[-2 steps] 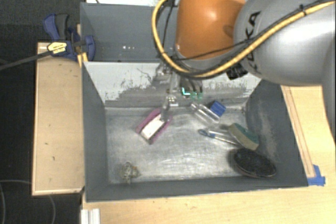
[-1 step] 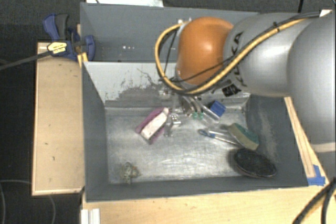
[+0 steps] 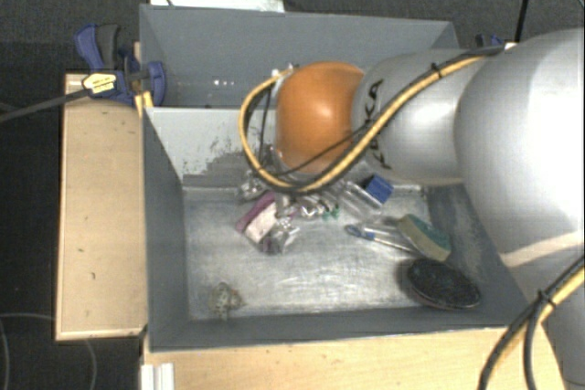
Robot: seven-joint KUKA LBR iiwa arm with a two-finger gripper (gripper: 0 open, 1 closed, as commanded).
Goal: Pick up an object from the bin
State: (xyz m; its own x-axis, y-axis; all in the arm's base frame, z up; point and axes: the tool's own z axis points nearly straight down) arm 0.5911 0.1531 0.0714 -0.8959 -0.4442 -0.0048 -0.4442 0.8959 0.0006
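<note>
My gripper point(image 3: 294, 209) shows as silvery metal just below the orange cover, low over the middle of the bin near its back wall. Right under it, to its left, lies a small purple and pink block-like thing point(image 3: 259, 220), touching or almost touching the metal. A blue-capped piece point(image 3: 377, 190) sits just to the right of the gripper, and a thin blue pen point(image 3: 377, 236) lies in front of that.
A green and tan brush-like thing point(image 3: 426, 236) lies right of the pen. A flat black disc point(image 3: 442, 284) rests at the front right. A small grey-brown lump point(image 3: 222, 297) sits alone at the front left. The arm covers the bin's right side.
</note>
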